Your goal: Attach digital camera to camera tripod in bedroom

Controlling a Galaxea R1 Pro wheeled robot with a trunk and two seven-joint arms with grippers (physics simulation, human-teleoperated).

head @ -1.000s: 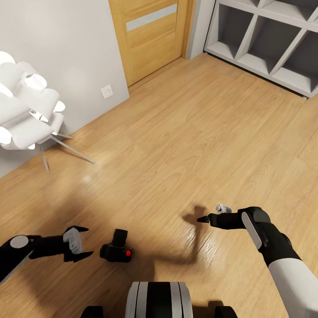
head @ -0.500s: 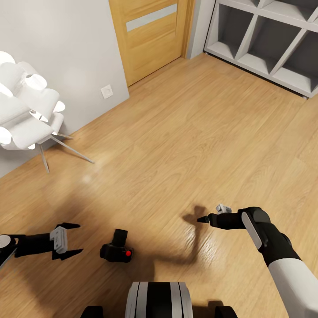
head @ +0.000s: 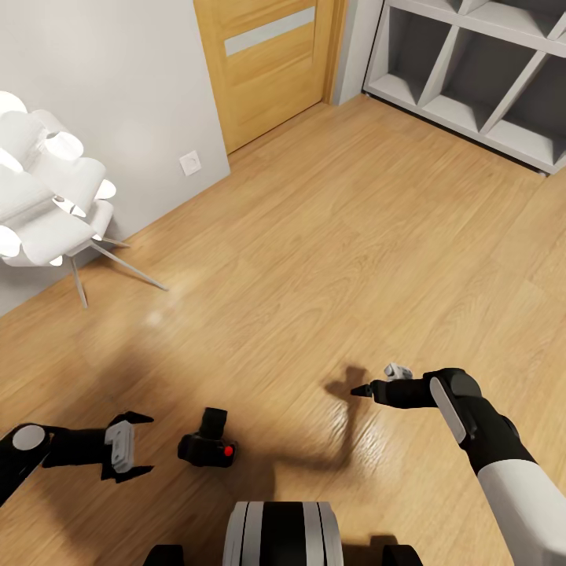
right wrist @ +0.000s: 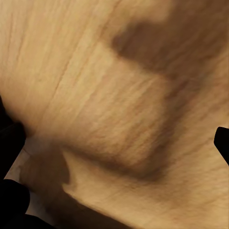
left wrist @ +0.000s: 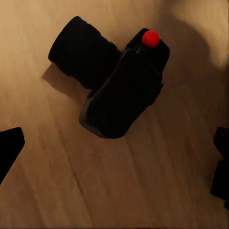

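Nearest to me, my own white and black base [head: 283, 534] sits at the lower edge of the head view. Just ahead of it the small black digital camera with a red round button [head: 207, 450] lies on the light wood plank floor [head: 314, 259], its bulging lens pointing away from me. My left pincer [head: 135, 446] hangs low just to the left of it, spread wide and holding nothing; in the left wrist view the camera [left wrist: 114, 86] rests on the boards between my 2 dark fingertips [left wrist: 9, 148], touching neither. My right pincer [head: 379, 380] is held out well to the right of the camera, above its own shadow on the floor; it grips nothing, and its 2 tips stand wide apart. Farther off on the left stands a white petal-shaped chair on thin metal legs [head: 47, 204] against the grey wall [head: 118, 79]. Beyond, a wooden door [head: 267, 55] is shut, and a grey cubby shelf unit [head: 479, 71] fills the far right corner.
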